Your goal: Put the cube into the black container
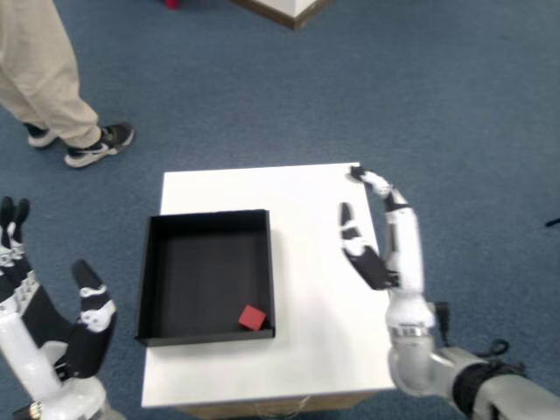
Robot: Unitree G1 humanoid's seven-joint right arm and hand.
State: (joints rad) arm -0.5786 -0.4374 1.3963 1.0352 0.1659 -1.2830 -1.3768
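A small red cube (253, 318) lies inside the black container (156, 262), in its near right corner. The container is a shallow square tray on the left half of the white table (306, 210). My right hand (383, 245) hovers over the table's right edge, well clear of the container, with its fingers spread and nothing in it. The other hand (48, 324) is raised at the lower left, beyond the table's edge, also spread.
Blue carpet surrounds the small table. A person's legs and shoes (87, 144) stand at the upper left. The corner of a wooden-edged piece of furniture (293, 10) shows at the top.
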